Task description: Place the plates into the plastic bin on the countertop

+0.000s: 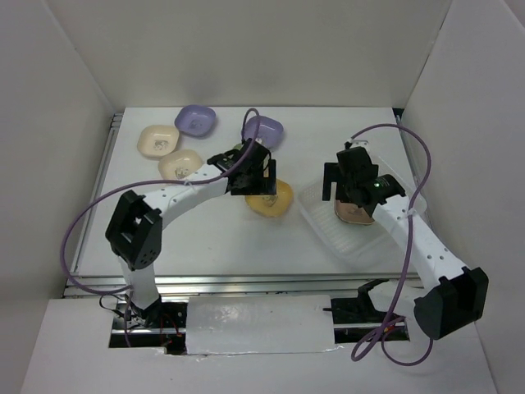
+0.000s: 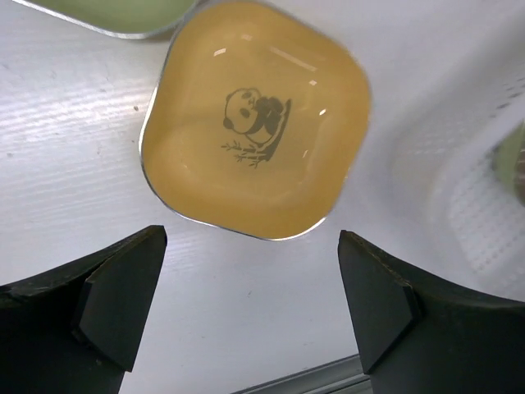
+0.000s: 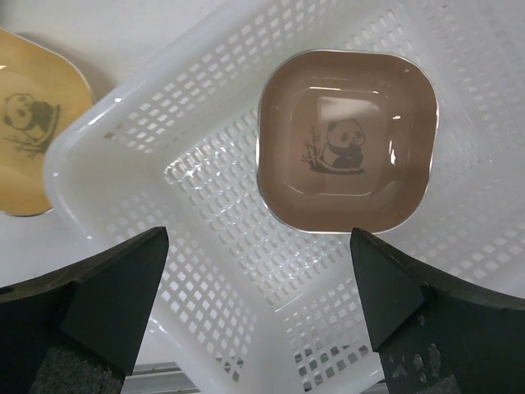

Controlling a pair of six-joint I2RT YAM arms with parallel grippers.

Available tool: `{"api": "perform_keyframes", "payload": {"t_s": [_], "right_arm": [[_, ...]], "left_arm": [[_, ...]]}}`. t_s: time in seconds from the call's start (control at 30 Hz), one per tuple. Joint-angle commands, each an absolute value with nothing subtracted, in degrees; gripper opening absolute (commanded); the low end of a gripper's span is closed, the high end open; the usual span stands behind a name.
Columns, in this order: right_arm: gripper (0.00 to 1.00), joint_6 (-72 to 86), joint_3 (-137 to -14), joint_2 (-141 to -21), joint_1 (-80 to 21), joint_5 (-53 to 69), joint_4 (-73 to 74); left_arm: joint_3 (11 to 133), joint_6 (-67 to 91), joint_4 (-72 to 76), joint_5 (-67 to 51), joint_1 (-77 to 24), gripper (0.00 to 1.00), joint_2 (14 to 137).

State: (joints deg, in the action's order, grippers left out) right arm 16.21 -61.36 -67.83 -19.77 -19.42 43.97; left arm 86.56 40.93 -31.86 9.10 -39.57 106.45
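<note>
Your right fingers (image 3: pixel 107 287): spread over brown square plate (image 3: pixel 344 148) in white plastic bin (image 3: pixel 123 123). Left fingers (image 2: pixel 115 287): spread over yellow square plate (image 2: pixel 254 123).

left gripper (image 2: pixel 250 279) jaws wide apart, not touching anything. yellow plate (image 2: pixel 254 131), panda mark up, flat on countertop (image 2: pixel 66 148) just ahead of the fingertips. green plate (image 2: pixel 123 12) edge top left; plastic bin (image 2: pixel 484 213) corner at right.

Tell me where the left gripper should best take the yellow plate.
Probably the rim of the yellow plate nearest the left gripper, from above, one finger inside, one outside. It lies flat, open side up, so only the raised rim offers a hold.
</note>
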Motion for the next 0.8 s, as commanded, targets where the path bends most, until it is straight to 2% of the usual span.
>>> {"api": "perform_keyframes", "payload": {"t_s": [0.0, 0.33, 0.43, 0.6, 0.63, 0.7, 0.73, 0.77], "right_arm": [[1.00, 18.2, -60.4, -65.4, -21.5, -20.2, 42.6], [1.00, 19.9, -60.4, -62.9, -24.3, -21.4, 43.5], [1.00, 20.3, -60.7, -61.4, -25.2, -21.4, 43.8], [1.00, 21.1, -62.8, -58.8, -26.5, -23.2, 45.8], [1.00, 21.4, -63.9, -58.4, -27.0, -23.6, 46.3], [1.00, 21.5, -65.4, -57.5, -27.5, -25.0, 47.5], [1.00, 21.8, -65.9, -57.0, -27.9, -25.3, 47.9], [1.00, 21.8, -66.4, -56.7, -28.1, -25.7, 48.2]], "left_arm": [[86.4, 39.6, -32.3, 12.0, -39.5, 0.99, 101.8], [85.3, 38.3, -32.1, 10.8, -34.4, 0.99, 111.5], [85.3, 38.4, -30.9, 10.5, -33.9, 0.96, 113.8], [81.9, 39.0, -26.6, 8.3, -33.7, 0.67, 114.6], [81.0, 39.1, -25.8, 8.0, -33.7, 0.45, 114.2], [79.0, 39.5, -24.0, 7.6, -33.7, 0.21, 112.8], [78.5, 39.6, -23.8, 7.2, -33.7, 0.01, 112.0], [78.1, 39.7, -23.9, 7.3, -33.9, 0.00, 110.9]]}}
